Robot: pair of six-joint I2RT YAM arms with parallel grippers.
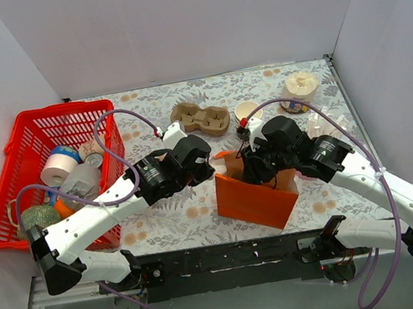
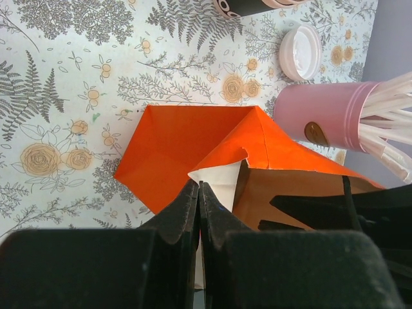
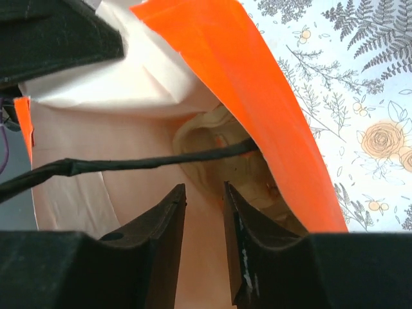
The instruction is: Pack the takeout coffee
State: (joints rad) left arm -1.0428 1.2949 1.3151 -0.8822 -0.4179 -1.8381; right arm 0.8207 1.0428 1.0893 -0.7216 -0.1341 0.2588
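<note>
An orange paper bag (image 1: 254,200) stands open at the table's middle front. My left gripper (image 1: 212,167) is shut on the bag's left rim; in the left wrist view (image 2: 198,185) a thin white paper edge sits between its closed fingers. My right gripper (image 1: 259,168) reaches into the bag's mouth, open and empty (image 3: 205,188), above a beige rounded shape (image 3: 215,145) at the bag's bottom that I cannot identify. The takeout coffee (image 1: 247,110), a small cream cup with a white top, stands on the table behind the bag; it appears to show in the left wrist view too (image 2: 300,51).
A brown pulp cup carrier (image 1: 201,119) lies at the back middle. A round tub with a cream top (image 1: 301,83) stands at the back right. A pink cup of white sticks (image 2: 328,114) stands beside the bag. A red basket (image 1: 41,140) of groceries fills the left side.
</note>
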